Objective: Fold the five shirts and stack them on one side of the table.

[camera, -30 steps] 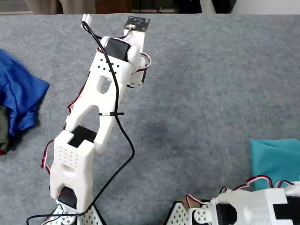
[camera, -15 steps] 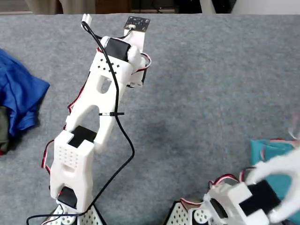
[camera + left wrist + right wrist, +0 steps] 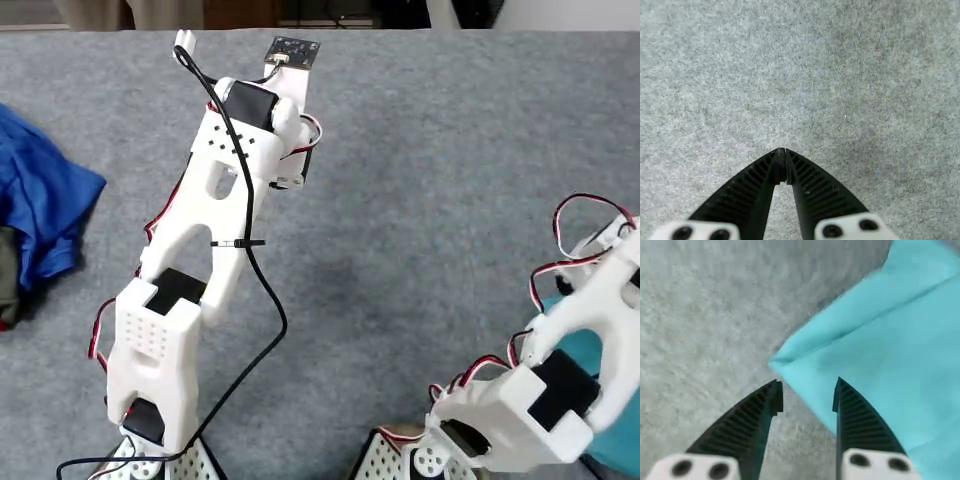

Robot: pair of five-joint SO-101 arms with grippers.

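- Left gripper (image 3: 781,159): the two black ribbed fingers meet at their tips, with nothing between them, above bare grey table (image 3: 430,170).
- Right gripper (image 3: 807,389): its fingers stand apart and hold nothing. The pointed corner of the teal shirt (image 3: 880,330) lies just ahead of the gap between them, and one finger is over the teal cloth while the other is over the grey surface.
- Left arm (image 3: 215,200) stretches from the near edge towards the far edge of the table in the high view.
- Right arm (image 3: 520,410) is bent over the near right corner, above the teal shirt (image 3: 600,350), which lies flat at the right edge.
- Blue shirt (image 3: 40,210): crumpled at the left edge, well apart from both grippers.
- Dark olive garment (image 3: 8,270): touching the blue one, mostly cut off by the frame.
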